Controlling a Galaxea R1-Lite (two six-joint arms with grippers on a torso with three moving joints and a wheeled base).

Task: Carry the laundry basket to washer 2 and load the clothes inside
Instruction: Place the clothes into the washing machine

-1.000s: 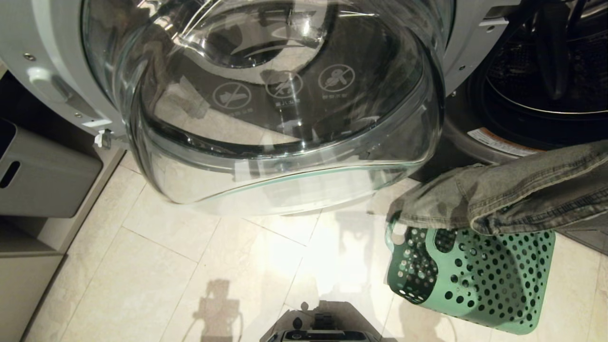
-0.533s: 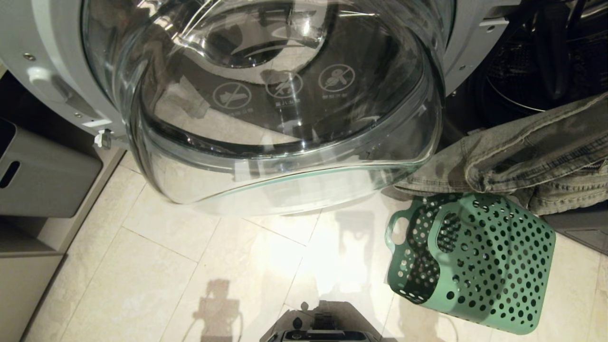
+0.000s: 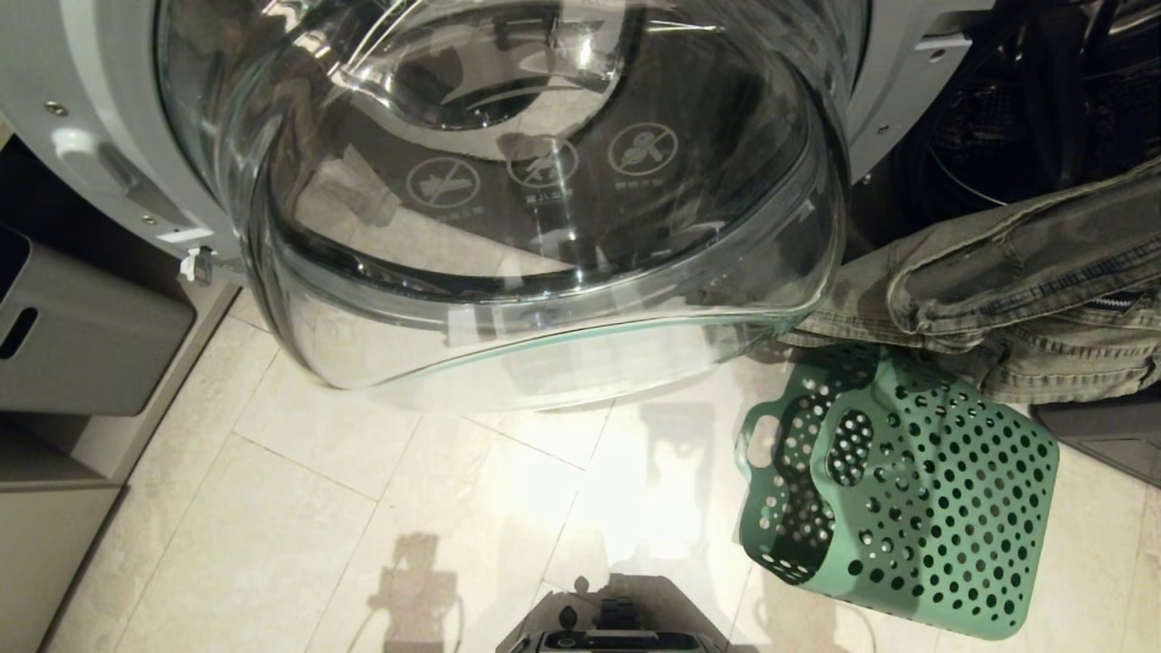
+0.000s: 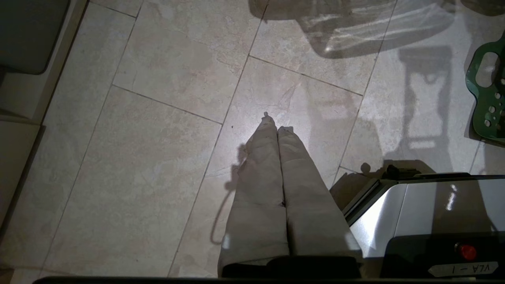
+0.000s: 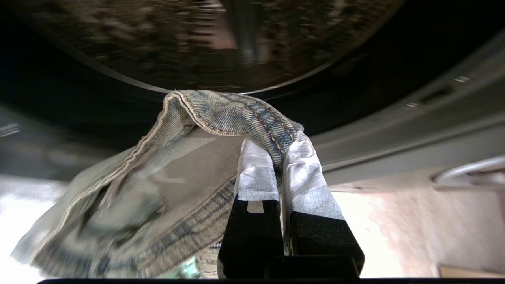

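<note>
The clothes (image 3: 998, 272), a pale denim garment, hang across the lower lip of the open washer drum (image 3: 1007, 118) at the right; the washer's number label is out of view. In the right wrist view my right gripper (image 5: 281, 146) is shut on a seamed edge of the denim (image 5: 221, 114), in front of the dark drum. That gripper is outside the head view. The green holed laundry basket (image 3: 916, 508) lies tilted on the floor just below the denim, with nothing showing inside. My left gripper (image 4: 277, 127) is shut on nothing, parked above the floor tiles, with the basket's handle (image 4: 487, 90) off to one side.
The washer's round glass door (image 3: 544, 227) stands wide open and fills the middle of the head view. A grey storage bin (image 3: 82, 336) sits on a low shelf at the left. My base (image 3: 617, 635) is at the near edge, on pale floor tiles (image 3: 363, 508).
The denim has risen off the basket and moved up toward the drum opening, uncovering the basket's rim. The left arm has not moved.
</note>
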